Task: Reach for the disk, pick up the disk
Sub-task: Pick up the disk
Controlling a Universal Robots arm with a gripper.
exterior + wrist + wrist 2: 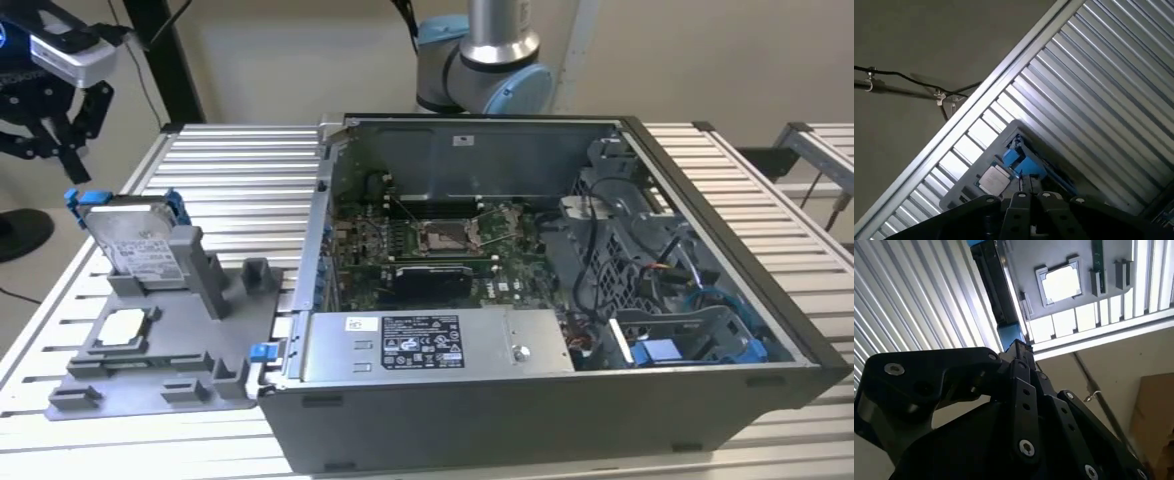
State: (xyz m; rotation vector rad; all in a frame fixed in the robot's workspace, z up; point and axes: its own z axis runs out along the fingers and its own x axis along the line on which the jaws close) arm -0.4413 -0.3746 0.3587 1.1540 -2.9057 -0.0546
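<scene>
**Blue-framed disk [134,243] below a clenched, empty gripper [67,160]**

Grey metal with a white label, the disk stands propped on edge in a grey holder [160,350]. The holder sits on the slatted bench [240,170] near the edge at the exterior view's left. The disk leans back rather than lying flat. Its long axis climbs from the holder toward the bench's far edge, and the blue frame tabs show at the upper end. A small square chip [123,325] lies flat in the holder in front of it. The open case [534,410] takes up the bench's middle, well apart from the disk.

The gripper hangs above the bench's far corner at the exterior view's left, over the disk's raised end and a little outward of it, with clear air between them. The disk therefore lies below the fingertips and slightly inward over the bench. In both wrist views the fingers look pressed together with nothing between them. Just past their tips shows the blue frame [1010,334], with the disk seen nearly edge-on [1018,159].

My judgement is that the reach is under way and no contact has been made. The thin upper edge is what faces the gripper, so the jaws would need to part and straddle it across its thickness.
</scene>
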